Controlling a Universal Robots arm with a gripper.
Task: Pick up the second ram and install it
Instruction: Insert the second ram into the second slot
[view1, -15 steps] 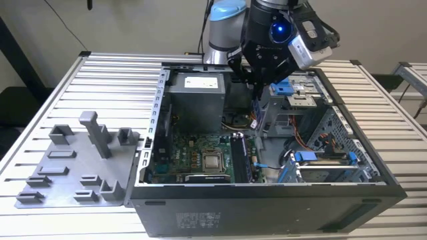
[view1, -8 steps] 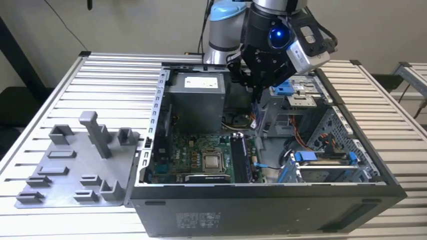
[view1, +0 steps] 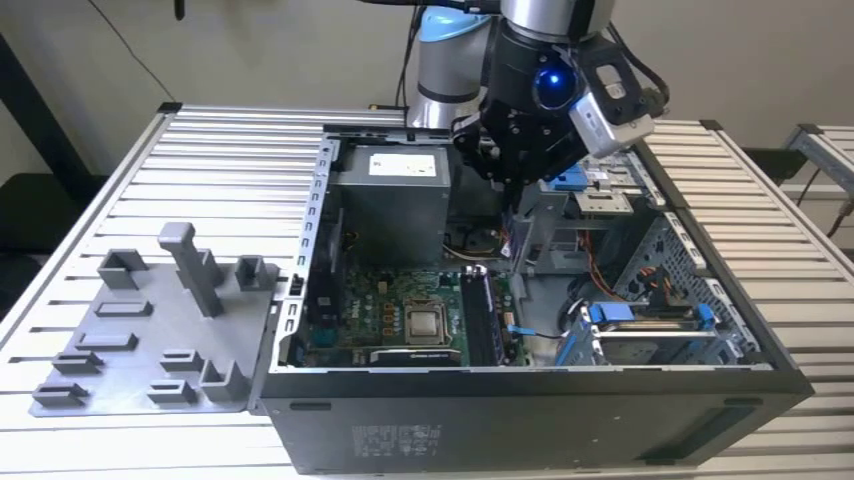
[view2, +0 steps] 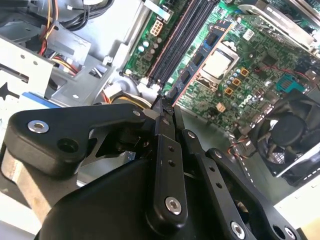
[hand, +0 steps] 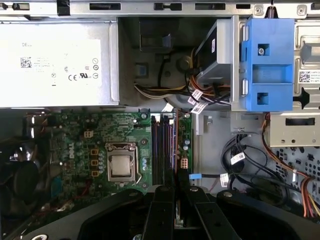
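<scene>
a: where does the gripper (view1: 514, 175) hang?
b: over the open computer case (view1: 534, 400), above the green board (hand: 100, 150) and its memory slots (hand: 162, 145).
a: and the second ram (view2: 172, 97)?
b: clamped edge-on between the closed fingertips (view2: 164, 120), just above the slots.

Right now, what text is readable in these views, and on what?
"DELL" is legible enough to quote.
White label on the grey metal power supply box: "DELL", other print too small.
White tags on the cable bundle: too small.
White sticker on the silver drive bracket: blurred.
Green motherboard markings: "DELL", smaller ones blurred.
</scene>
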